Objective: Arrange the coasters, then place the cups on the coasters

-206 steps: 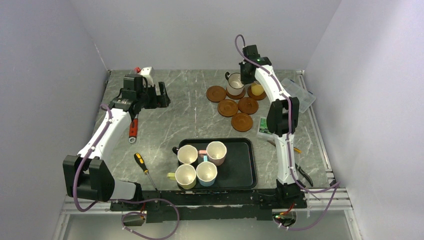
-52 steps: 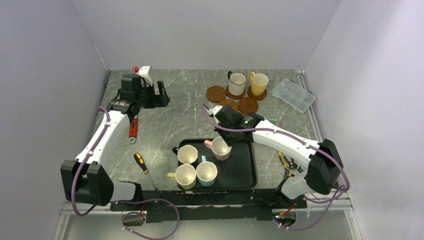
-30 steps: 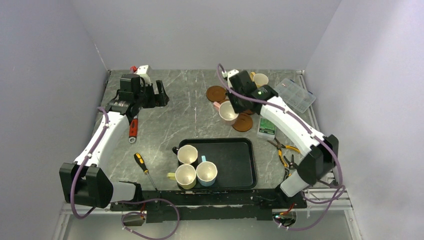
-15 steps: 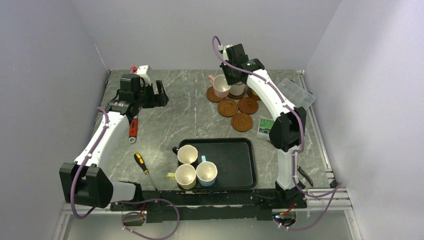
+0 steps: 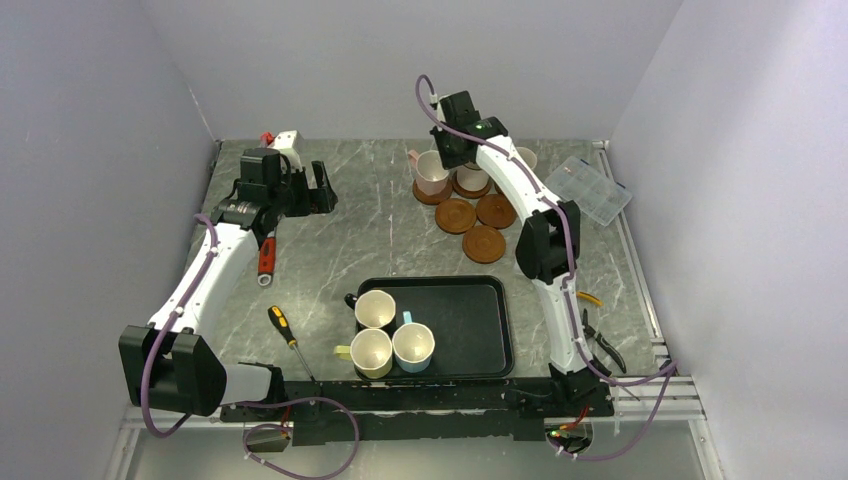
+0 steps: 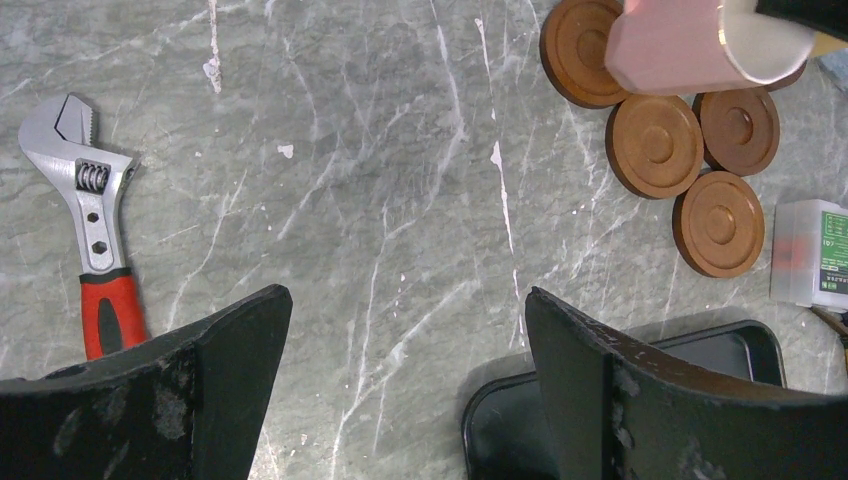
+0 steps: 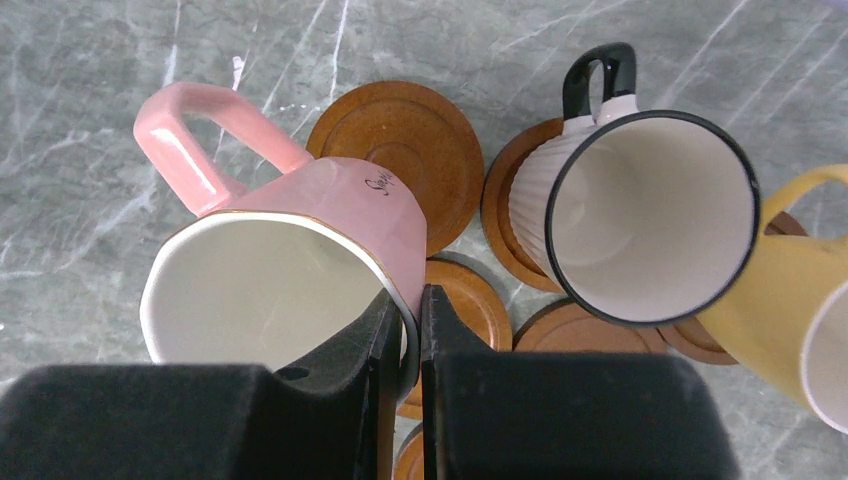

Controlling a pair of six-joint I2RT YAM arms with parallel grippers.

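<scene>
My right gripper [image 7: 412, 310] is shut on the rim of a pink cup [image 7: 300, 270], one finger inside and one outside. The cup hangs tilted over the leftmost coaster [image 7: 400, 160] at the back of the table [image 5: 380, 220]. Beside it, a white cup [image 5: 472, 178] with a dark handle and a yellow cup [image 7: 780, 290] each stand on a coaster. Three bare coasters [image 5: 455, 215] [image 5: 496, 210] [image 5: 484, 243] lie in front. Three more cups [image 5: 375, 308] [image 5: 371, 352] [image 5: 413, 346] stand in the black tray [image 5: 470, 320]. My left gripper [image 5: 320, 195] hangs open and empty at the back left.
A red-handled wrench [image 5: 266, 258] and a screwdriver [image 5: 285, 330] lie on the left. A clear plastic box [image 5: 595, 188] sits at the back right, pliers [image 5: 600, 345] lie near the right edge, and a small green-and-white box [image 6: 810, 250] lies right of the coasters.
My right arm lifted the pink cup off the tray and carried it back and left over the leftmost coaster. The left arm has stayed still and open.
</scene>
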